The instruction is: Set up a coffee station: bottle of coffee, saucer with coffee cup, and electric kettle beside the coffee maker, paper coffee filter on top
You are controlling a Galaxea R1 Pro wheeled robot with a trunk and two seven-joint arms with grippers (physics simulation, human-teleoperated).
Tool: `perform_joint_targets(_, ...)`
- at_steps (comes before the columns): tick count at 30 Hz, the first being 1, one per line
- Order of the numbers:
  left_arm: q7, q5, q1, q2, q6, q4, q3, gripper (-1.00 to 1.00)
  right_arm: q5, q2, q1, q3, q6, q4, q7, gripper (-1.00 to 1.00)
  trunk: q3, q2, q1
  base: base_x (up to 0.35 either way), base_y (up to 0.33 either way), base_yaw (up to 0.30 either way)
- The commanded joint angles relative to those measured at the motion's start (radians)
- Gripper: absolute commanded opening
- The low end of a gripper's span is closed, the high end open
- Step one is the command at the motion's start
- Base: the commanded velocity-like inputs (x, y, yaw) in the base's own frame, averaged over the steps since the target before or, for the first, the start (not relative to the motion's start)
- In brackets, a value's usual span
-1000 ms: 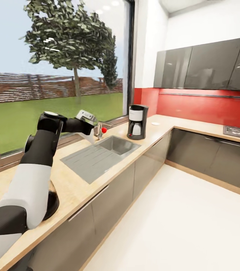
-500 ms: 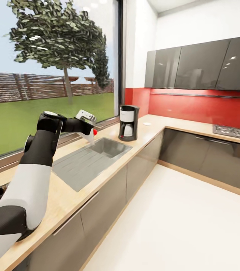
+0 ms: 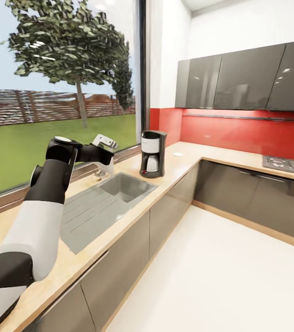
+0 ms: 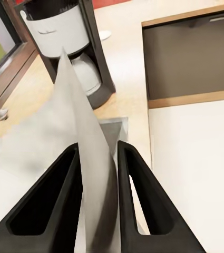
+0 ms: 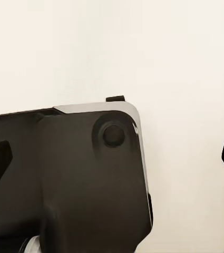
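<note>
One paper coffee filter (image 4: 85, 142) clamped in left tool (image 4: 97, 158), one coffee maker (image 3: 152, 153) beyond; right tool's state unclear

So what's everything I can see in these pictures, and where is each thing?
kitchen countertop: one, pale beige, L-shaped run below the window and red backsplash
coffee maker: one, black and white, on the countertop beyond the sink
sink: one, grey, set into the countertop
saucer: one, white, on the countertop near the corner
hob: one, grey, far right of the countertop
wall cabinets: one row, glossy grey, above the backsplash
paper coffee filter: one, white, pinched in the left end effector
left end effector: black fingers, above the sink
right end effector: two dark fingertips at the right wrist view's edges, apart
</note>
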Motion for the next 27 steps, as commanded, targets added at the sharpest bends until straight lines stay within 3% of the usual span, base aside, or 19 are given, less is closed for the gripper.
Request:
perform_joint_targets(1, -0.010, -0.011, -0.001, 0.000, 0.002, -0.001, 0.001, -1.00, -0.002, 0.001, 0.000, -0.004, -0.002, -0.002, 0.000, 1.00, -0.002, -0.002, 0.001, 0.298, -0.145, 0.000)
perform_joint_targets(27, -0.008, -0.012, -0.001, 0.000, 0.002, -0.003, 0.002, -1.00, -0.002, 0.000, 0.000, -0.006, -0.002, 0.000, 0.000, 1.00, -0.002, -0.002, 0.001, 0.292, -0.189, 0.000)
